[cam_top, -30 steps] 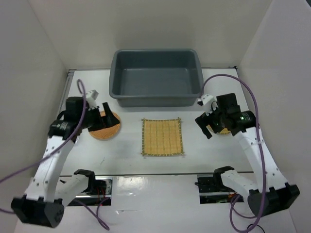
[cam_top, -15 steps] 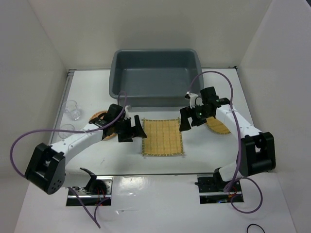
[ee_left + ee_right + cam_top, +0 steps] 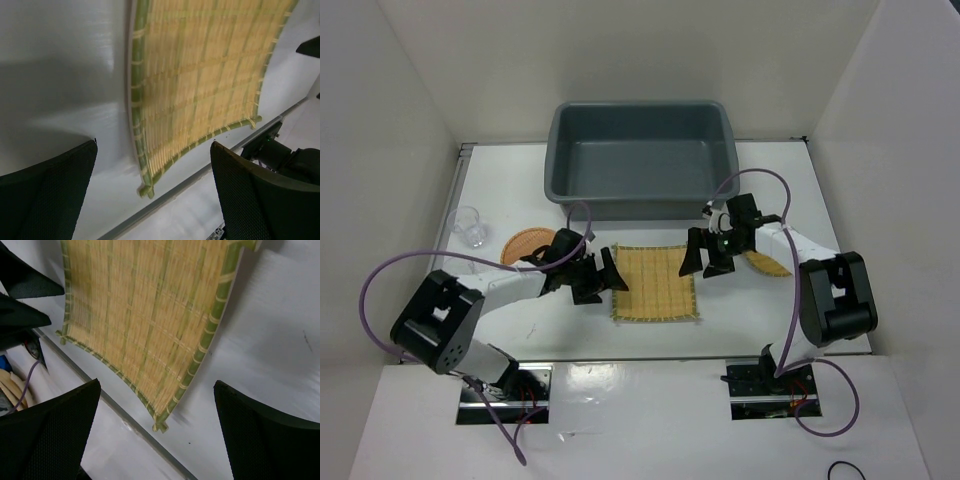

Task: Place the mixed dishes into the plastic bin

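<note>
The yellow woven mat [image 3: 655, 283] lies flat on the white table in front of the dark grey-blue plastic bin [image 3: 560, 150], which holds nothing. My left gripper [image 3: 605, 281] is low at the mat's left edge, open and empty; in the left wrist view the mat [image 3: 200, 75] and its near corner lie between the fingers of the left gripper [image 3: 154, 146]. My right gripper [image 3: 704, 265] stands open and empty at the mat's right edge, where the mat [image 3: 145, 315] fills the view ahead of the right gripper [image 3: 157, 385]. An orange plate [image 3: 525, 243], a tan plate [image 3: 769, 264] and a clear cup [image 3: 468, 225] rest on the table.
White walls close in the table on the left, back and right. A seam [image 3: 570, 357] runs across the table just nearer than the mat. Purple cables [image 3: 390, 275] loop from both arms.
Both arms have swung inward from the round plates and come down at the mat's left and right edges. The cup, covered before, now shows.
</note>
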Available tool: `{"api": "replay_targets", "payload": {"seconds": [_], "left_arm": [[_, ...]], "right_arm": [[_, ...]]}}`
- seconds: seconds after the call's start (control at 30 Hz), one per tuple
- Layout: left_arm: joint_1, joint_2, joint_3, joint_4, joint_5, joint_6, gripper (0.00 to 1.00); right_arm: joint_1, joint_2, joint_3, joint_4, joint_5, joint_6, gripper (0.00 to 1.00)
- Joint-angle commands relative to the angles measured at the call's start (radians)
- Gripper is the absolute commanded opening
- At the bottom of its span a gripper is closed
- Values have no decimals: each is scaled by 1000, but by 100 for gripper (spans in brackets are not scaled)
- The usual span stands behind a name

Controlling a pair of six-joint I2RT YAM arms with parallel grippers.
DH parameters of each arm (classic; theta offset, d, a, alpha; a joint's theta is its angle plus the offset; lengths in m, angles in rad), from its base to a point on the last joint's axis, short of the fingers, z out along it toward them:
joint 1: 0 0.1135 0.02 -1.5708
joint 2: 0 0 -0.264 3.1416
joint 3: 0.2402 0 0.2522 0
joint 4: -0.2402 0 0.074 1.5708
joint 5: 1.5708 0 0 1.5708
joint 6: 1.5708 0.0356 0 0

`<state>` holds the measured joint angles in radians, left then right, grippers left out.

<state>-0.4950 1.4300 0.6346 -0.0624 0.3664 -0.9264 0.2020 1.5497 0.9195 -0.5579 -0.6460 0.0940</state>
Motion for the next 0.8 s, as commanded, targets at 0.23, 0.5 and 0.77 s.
{"api": "replay_targets", "payload": {"seconds": [0.23,0.5,0.77], "left_arm": [[-14,204,19,139,49,-23,100],[-46,323,65,208,109,-23,100],[-184,406,151,246,127,-45,94]], "right_arm": [[-6,56,-96,116,-27,79,98],[16,173,-96,161,-277,47,98],[40,125,-61,115,-394,-22,59]]}}
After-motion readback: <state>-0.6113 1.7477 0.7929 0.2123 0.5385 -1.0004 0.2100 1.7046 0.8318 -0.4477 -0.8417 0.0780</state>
